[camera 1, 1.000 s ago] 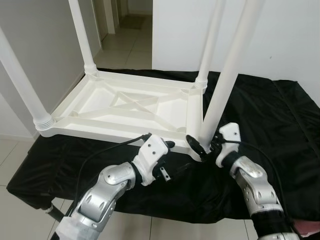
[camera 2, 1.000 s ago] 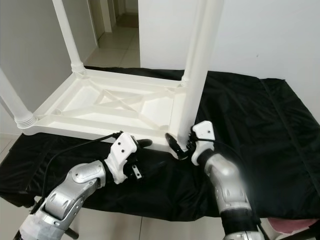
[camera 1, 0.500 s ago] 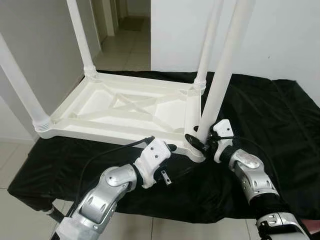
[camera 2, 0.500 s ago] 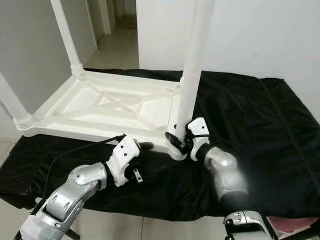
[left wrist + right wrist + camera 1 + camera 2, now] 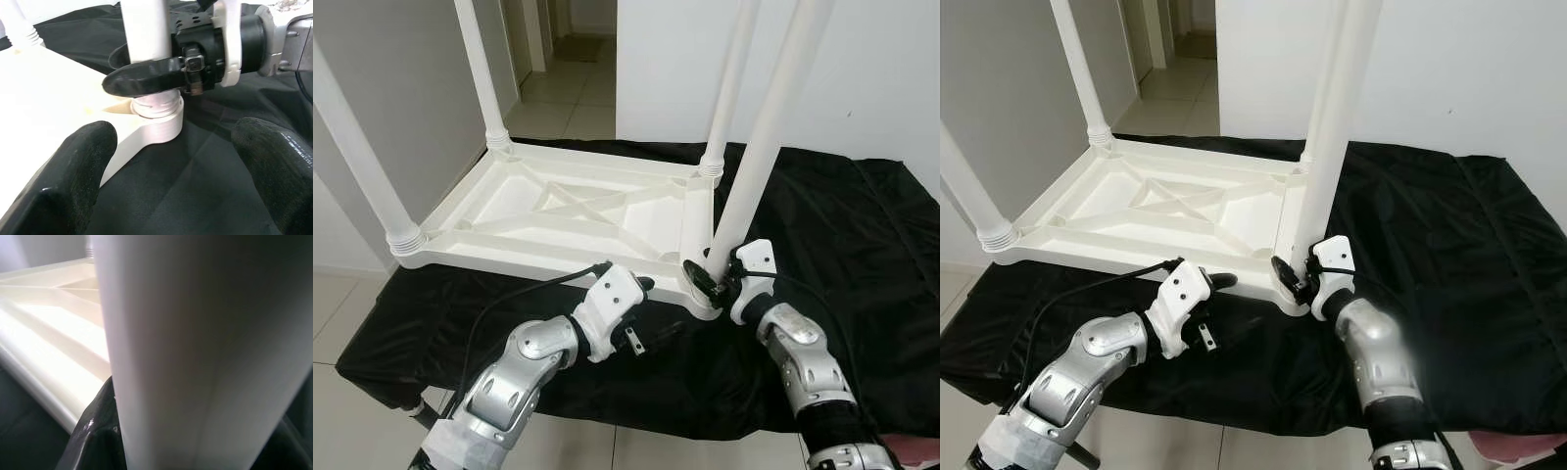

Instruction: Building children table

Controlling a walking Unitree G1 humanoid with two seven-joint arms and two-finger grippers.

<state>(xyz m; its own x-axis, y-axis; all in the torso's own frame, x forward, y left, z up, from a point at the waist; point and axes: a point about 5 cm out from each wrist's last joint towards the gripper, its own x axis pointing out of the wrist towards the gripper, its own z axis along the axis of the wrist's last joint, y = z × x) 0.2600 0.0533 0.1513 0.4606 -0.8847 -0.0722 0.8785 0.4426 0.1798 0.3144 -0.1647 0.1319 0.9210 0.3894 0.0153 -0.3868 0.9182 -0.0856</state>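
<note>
White plastic, the upturned children's table top [image 5: 568, 211] lies underside up on a black cloth [image 5: 862, 245] covering the table, toward its left and middle, with three legs already standing in the far-left, near-left and far-right corner sockets. The left gripper [image 5: 641, 286] hovers just in front of the top's near edge, close to the near-right corner, its fingers [image 5: 83, 161] spread apart and holding nothing. Just to its right the fourth leg [image 5: 759, 157] rises nearly upright, leaning a little, its foot at the near-right corner socket [image 5: 156, 115]. The right gripper [image 5: 710, 284] is clamped around the leg's base, just above the socket's threaded collar. The leg's long axis runs almost vertical, so seating it probably turns on the right arm, the nearer one, squaring it over the socket.
</note>
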